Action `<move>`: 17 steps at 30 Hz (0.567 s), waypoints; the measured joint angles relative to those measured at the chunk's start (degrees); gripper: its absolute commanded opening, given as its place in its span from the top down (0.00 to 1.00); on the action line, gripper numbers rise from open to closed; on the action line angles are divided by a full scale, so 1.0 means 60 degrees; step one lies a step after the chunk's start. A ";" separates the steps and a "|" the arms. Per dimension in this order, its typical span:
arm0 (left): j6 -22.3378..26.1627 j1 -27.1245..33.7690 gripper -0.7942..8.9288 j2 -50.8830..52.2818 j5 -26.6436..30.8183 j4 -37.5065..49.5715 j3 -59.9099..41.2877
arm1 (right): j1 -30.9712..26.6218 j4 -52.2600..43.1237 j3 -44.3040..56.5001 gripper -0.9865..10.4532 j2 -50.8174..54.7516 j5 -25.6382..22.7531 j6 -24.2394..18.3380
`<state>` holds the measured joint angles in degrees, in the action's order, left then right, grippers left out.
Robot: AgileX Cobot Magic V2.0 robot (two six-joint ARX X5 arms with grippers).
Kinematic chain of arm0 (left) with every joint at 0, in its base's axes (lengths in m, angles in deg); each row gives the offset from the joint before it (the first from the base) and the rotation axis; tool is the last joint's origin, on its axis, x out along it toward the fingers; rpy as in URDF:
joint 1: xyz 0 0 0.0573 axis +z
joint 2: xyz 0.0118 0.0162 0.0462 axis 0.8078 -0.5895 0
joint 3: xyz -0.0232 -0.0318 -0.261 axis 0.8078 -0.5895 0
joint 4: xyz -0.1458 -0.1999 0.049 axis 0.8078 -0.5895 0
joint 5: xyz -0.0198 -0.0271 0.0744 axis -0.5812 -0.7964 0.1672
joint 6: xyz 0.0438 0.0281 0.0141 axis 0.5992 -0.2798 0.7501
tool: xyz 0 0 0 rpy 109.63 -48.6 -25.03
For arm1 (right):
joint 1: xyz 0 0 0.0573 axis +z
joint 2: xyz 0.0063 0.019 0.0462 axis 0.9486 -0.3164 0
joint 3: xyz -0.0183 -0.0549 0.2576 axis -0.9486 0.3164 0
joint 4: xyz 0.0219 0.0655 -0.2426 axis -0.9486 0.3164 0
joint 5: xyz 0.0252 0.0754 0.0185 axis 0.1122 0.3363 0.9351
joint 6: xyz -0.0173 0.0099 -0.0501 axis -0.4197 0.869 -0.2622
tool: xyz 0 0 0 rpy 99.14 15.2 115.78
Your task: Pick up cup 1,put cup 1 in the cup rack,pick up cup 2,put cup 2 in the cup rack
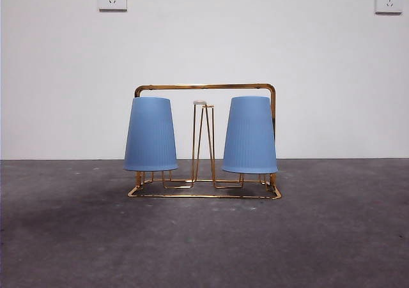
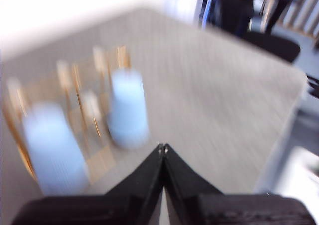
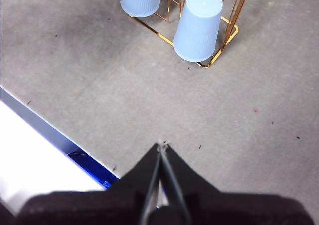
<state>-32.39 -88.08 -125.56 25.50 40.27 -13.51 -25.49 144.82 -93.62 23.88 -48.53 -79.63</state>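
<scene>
1. The table [image 1: 332, 237] carries everything you need to check, and neither arm shows in the front view.
2. The cup rack [image 1: 204, 87] stands well ahead of both grippers, its gold frame upright and its wire base flat on the surface.
3. Cup 1 [image 1: 151, 135] and cup 2 [image 1: 250, 135] both sit upside down over prongs at opposite ends of the rack, mouths just above the base wire. By that, both placements look done.
4. Your right gripper [image 3: 162, 145] has its jaws pressed together on nothing, with the rack well out in front of it and cup 2 [image 3: 199, 25] the nearer cup.
5. Your left gripper [image 2: 163, 146] is likewise pinched closed and empty; its picture is blurred, so judge nothing fine from it.
6. To finish well, retreat both arms on a line away from the rack. Stay high, so nothing clips the frame or nudges a cup off its prong.
</scene>
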 measured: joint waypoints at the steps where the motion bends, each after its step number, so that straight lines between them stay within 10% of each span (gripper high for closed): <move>1: 0.0627 0.0277 0.92 0.0069 0.0076 0.0608 0.0000 | 0.0000 0.0000 0.0000 0.91 0.0000 0.0000 0.0000; 6: 0.2634 0.3053 0.92 0.1311 0.0193 0.1421 -0.0317 | 0.0000 0.0000 0.0000 0.91 -0.0007 -0.0004 0.0000; 17: 0.3581 0.5559 0.92 0.4357 0.0721 0.4568 -0.4965 | 0.0000 0.0000 0.0000 0.91 -0.0007 -0.0004 0.0000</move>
<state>-10.91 -54.72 -99.42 29.83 67.67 -43.30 -25.49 144.82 -93.62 23.84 -48.55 -79.63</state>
